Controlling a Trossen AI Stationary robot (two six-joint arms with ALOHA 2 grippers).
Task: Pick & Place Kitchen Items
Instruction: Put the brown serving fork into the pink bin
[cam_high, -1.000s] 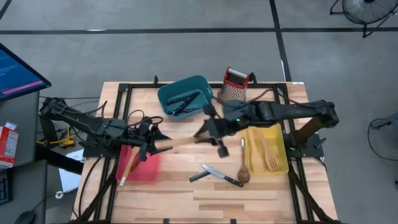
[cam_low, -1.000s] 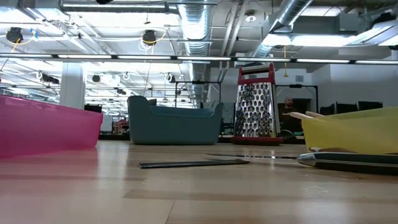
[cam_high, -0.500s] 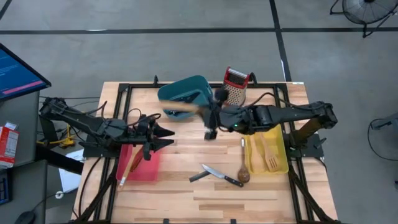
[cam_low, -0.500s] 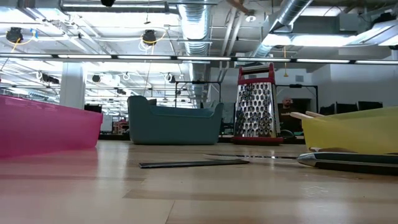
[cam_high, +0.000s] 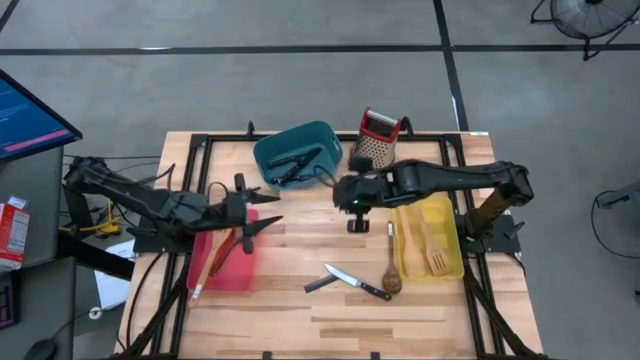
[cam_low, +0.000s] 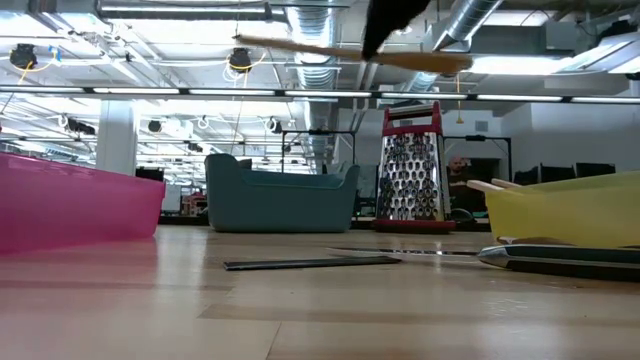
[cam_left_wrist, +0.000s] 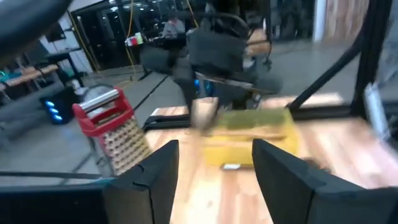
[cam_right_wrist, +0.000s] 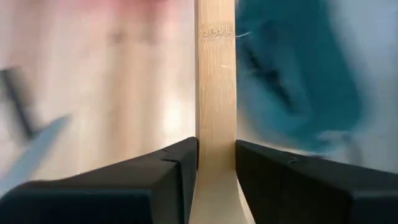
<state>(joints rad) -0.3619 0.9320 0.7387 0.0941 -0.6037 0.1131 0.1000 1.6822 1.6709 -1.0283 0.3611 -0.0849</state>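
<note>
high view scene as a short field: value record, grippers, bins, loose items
right gripper: shut on pale wooden utensil, held in the air between the bins
left gripper: open, empty, over the red plastic bin
teal plastic bin: holds dark utensils, too small to identify
yellow plastic bin: holds pale wooden fork
red bin contents: a wooden utensil
loose on wooden table: black-handled steel knife, dark wooden spoon
red-topped metal box grater: upright beside the teal bin

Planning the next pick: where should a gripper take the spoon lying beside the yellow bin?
Take the spoon mid-handle, straight down from above, probably. It lies flat, its narrow handle pointing toward the grater, its bowl wider. Close the fingers across the handle; the yellow bin sits close alongside.
</note>
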